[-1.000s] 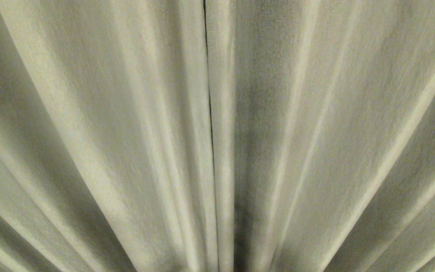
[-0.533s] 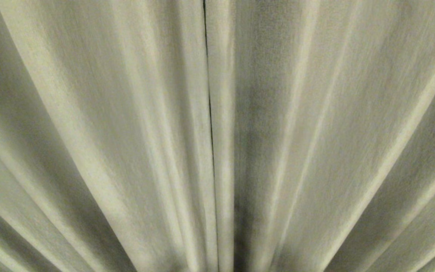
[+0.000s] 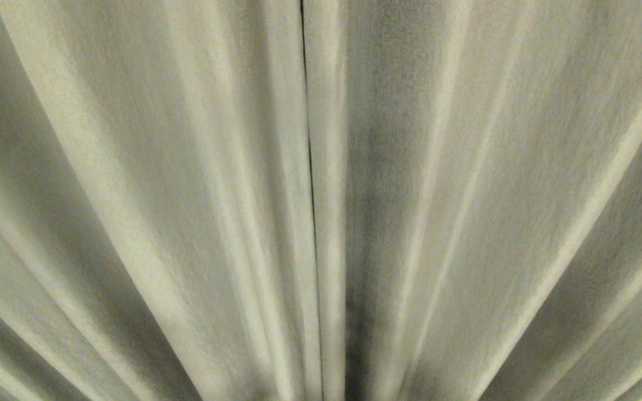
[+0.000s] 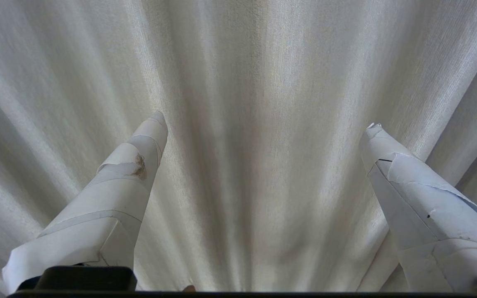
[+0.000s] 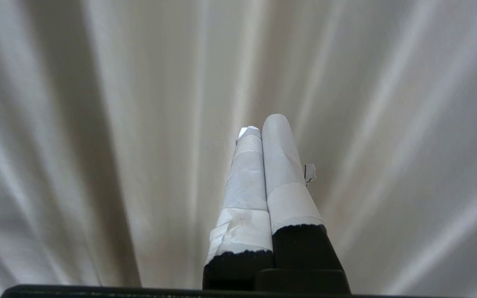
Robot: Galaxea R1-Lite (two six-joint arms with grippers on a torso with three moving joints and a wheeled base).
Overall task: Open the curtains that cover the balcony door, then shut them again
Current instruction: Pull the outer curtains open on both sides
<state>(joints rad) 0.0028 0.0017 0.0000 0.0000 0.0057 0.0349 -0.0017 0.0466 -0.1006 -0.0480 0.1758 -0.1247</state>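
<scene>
Left gripper [image 4: 265, 120] jaws apart | right gripper [image 5: 263, 124] closed | curtains [image 3: 187, 195] unchanged

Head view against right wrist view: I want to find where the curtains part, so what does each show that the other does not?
Only the head view shows the thin dark slit where two curtain edges meet, running top to bottom near the middle. Only the right wrist view shows the right gripper, its taped fingers pressed together, pointing at the fabric. Both show cream pleated curtains filling the frame, with no door visible.
</scene>
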